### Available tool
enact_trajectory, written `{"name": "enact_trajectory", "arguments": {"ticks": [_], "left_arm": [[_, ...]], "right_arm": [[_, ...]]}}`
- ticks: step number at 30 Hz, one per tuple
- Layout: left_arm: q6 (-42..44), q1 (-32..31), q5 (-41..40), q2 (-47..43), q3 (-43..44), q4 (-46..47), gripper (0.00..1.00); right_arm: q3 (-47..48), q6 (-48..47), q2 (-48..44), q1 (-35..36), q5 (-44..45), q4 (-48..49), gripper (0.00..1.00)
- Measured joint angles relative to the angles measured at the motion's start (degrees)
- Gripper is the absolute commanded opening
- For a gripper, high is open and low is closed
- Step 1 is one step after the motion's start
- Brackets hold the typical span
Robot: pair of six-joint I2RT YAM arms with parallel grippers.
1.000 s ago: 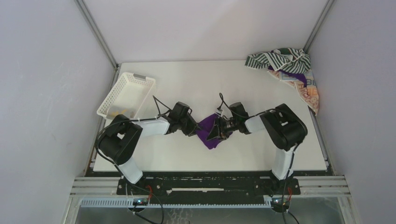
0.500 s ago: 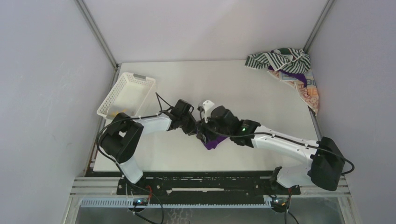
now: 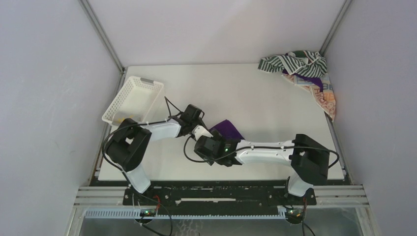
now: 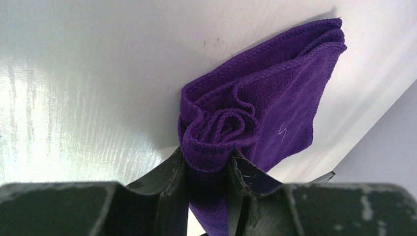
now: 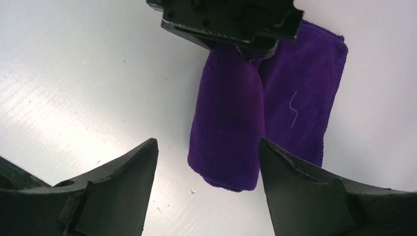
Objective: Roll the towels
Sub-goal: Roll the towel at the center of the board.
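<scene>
Within left gripper [image 4: 207, 164] (pinched), purple towel [image 4: 280, 108]

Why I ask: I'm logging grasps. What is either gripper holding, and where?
The left gripper pinches the purple towel at the end of its rolled part; the right gripper is open, holding nothing.

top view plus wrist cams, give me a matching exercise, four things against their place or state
1 left gripper
2 right gripper
3 white basket
4 striped towel

a far right corner of the table
b open, facing the purple towel
c shut on the purple towel
d left side of the table

Pairs: 1-c, 2-b, 3-d, 4-a
</scene>
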Motion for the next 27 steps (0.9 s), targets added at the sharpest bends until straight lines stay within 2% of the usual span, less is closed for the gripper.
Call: {"name": "enact_trajectory", "arguments": {"ticks": [13,20,27], "left_arm": [[0.02,0.00,0.66,0.61,0.59,-0.42,0.24],[0.02,0.02,0.79,0.66,0.63,-0.42,0.24],[0.02,0.02,0.81,0.68,0.63,-0.42,0.24]], "right_arm": [[3.21,1.31,10.36,3.39,11.69,-4.04,0.70],[3.21,2.32,10.56,3.52,15.34,-5.60,0.70],[3.43,2.38,10.86,3.52,15.56,-5.86,0.66]]}}
